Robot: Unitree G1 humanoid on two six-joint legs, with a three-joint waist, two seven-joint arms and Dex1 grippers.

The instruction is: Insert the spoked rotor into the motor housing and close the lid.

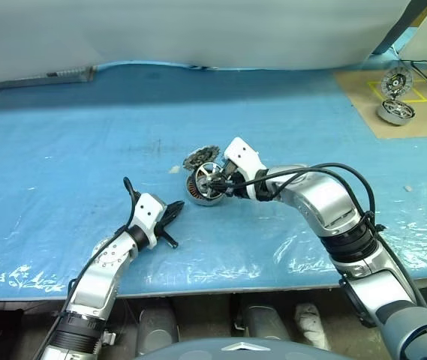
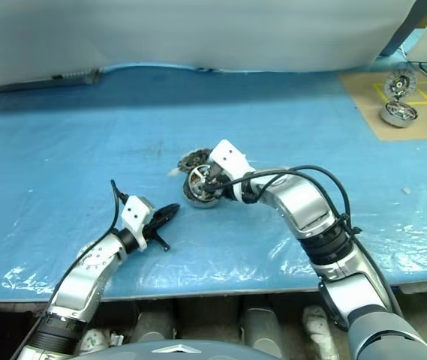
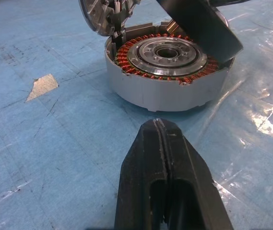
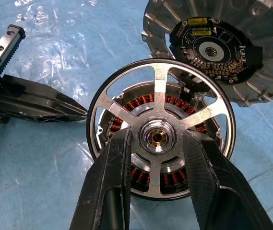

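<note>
The motor housing [image 1: 202, 193], a short silver cup with copper windings [image 3: 165, 91], sits mid-table on the blue sheet. Tilted over its opening is the spoked rotor [image 4: 160, 139], black-rimmed with silver spokes. My right gripper [image 4: 158, 139] is partly open at the rotor, one finger on each side of the hub. The lid [image 4: 218, 48], a grey disc showing a black circuit board on its inner face, leans just behind the housing [image 1: 200, 157]. To the housing's front left, my left gripper [image 1: 174, 212] hovers shut and empty above the sheet, pointing at the cup [image 3: 159, 125].
At the back right, a second silver motor drum [image 1: 395, 112] and an upright spoked disc [image 1: 397, 81] stand on a cardboard sheet [image 1: 423, 124]. A small pale scrap [image 3: 41, 86] lies beside the housing. The table's front edge [image 1: 213, 283] runs close below the arms.
</note>
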